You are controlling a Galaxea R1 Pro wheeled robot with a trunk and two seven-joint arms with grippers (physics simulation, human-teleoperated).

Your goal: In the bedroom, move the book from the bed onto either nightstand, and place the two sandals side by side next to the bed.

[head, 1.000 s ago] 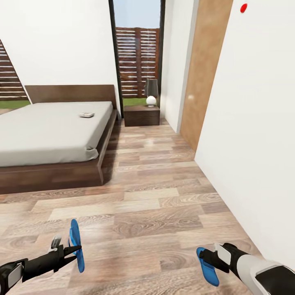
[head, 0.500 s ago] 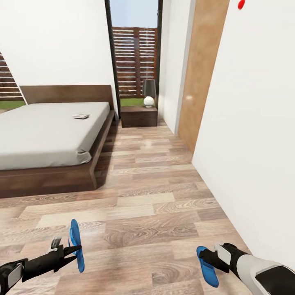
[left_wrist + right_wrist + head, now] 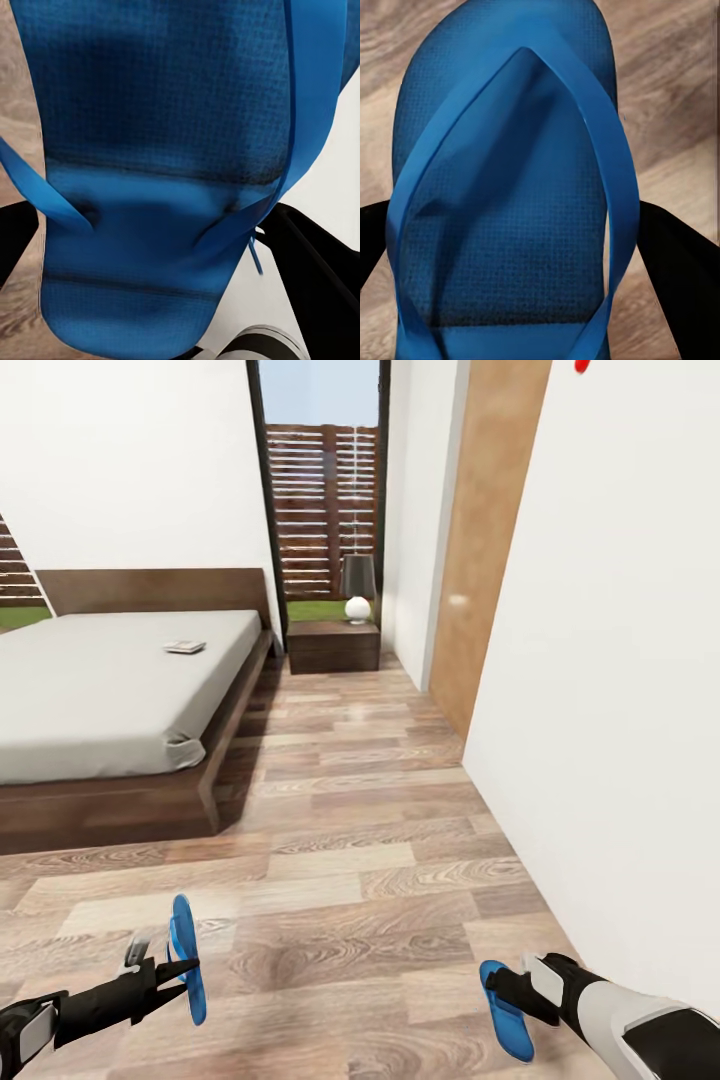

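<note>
Each gripper is clamped on a blue sandal: left gripper at seven o'clock, right gripper at five. They look light, floppy; best pinched mid-sole.

lamp white base, dark shade | outdoor slat fence | red wall dot, perhaps sensor

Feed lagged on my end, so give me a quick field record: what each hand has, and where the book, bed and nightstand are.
left hand: shut on a blue sandal, held on edge
right hand: shut on the other sandal
book: on the bed, near the headboard
nightstand: beyond the bed, a lamp on top
floor: wood planks
</note>
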